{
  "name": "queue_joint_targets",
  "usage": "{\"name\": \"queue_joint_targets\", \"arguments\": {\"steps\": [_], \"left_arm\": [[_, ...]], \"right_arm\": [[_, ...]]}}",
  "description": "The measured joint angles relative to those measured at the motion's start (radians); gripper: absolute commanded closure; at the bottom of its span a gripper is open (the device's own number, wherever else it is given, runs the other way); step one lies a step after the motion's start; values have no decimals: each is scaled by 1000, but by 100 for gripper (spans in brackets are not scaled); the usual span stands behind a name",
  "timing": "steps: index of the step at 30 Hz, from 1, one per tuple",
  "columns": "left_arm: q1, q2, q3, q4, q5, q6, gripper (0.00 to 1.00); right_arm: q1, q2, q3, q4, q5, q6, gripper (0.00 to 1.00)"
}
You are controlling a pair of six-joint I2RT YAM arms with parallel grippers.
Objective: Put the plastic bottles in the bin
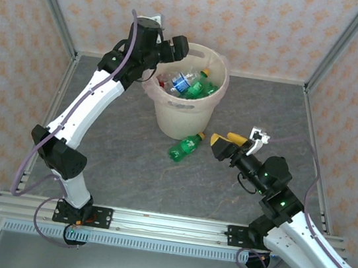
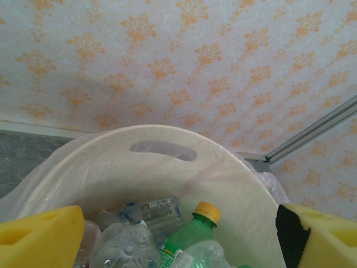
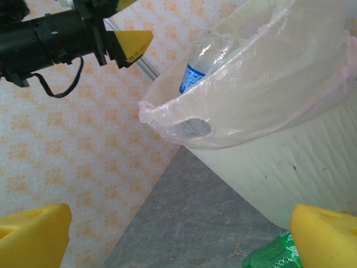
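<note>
**Both grippers open at the bin, one bottle lying on the table**

From above, we are looking at a large round cream-beige plastic bin (image 1: 182, 118) standing on a grey stone-patterned table (image 1: 128, 160), towards its far side. A heap of small plastic bottles (image 1: 189, 83) is lying inside the bin, green ones mixed with clear ones bearing blue labels. One green plastic bottle with a yellow cap (image 1: 185, 146) is lying on its side on the table, just beside the foot of the bin, with its cap pointing towards the bin wall.

The left gripper (image 1: 184, 51) is hovering over the left rim of the bin. In its wrist view, the left gripper's fingers (image 2: 39, 237), yellow and blocky, are standing wide apart with nothing between them. Beneath them we are seeing the bin's inner wall with a cut-out handle slot (image 2: 163, 151), and among the heaped bottles an upright green one with a yellow cap (image 2: 189, 234).

The right gripper (image 1: 227, 139) is hanging high over the table, just to the right of the lying bottle and facing the bin. The right gripper's fingers (image 3: 33, 234) are likewise spread wide and are holding nothing. Its wrist view is showing a thin clear liner (image 3: 240, 95) folded over the bin's rim. A clear bottle with a blue label (image 3: 196, 70) is showing through the liner above the rim.
</note>
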Motion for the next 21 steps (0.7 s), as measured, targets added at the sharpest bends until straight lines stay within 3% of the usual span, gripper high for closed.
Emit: {"name": "queue_joint_targets", "arguments": {"steps": [3,7,16,21], "left_arm": [[-12,-19,0,-15,-6,2,1],[-47,-80,-42,-18,-21,13,1],[-110,-277,-256,9,-31,30,1],[-161,-399,-456,58,-53,29,1]], "right_arm": [[0,1,0,-1,8,0,0],[0,2,0,-2,21,1,0],[0,24,0,-3,37,6,0],[0,22,-19,-3,54,16,0]]}}
